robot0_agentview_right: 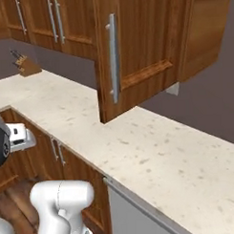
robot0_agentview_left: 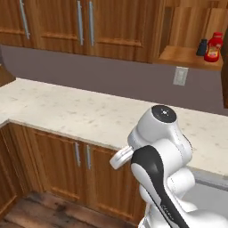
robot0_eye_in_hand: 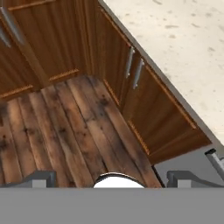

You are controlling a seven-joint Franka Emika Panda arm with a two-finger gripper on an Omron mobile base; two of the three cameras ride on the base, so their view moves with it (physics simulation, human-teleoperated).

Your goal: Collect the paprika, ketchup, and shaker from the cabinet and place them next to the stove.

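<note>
The ketchup (robot0_agentview_left: 214, 46) is bright red, and the shaker (robot0_agentview_left: 202, 47) beside it is black-grey; the cabinet (robot0_agentview_left: 189, 33) is warm brown wood with a lighter shelf; the counter (robot0_agentview_left: 67, 109) is cream-white with small grey speckles; the wall (robot0_agentview_left: 111, 75) behind it is dull grey-purple; the floor (robot0_eye_in_hand: 61, 127) is dark brown planks with black stains; the outlet plate (robot0_agentview_left: 180, 76) is pale grey.

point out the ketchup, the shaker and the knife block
ketchup (robot0_agentview_left: 214, 47), left base view, on the bottle's red body
shaker (robot0_agentview_left: 202, 47), left base view, on its dark side
knife block (robot0_agentview_right: 28, 67), right base view, on the wooden block
</note>
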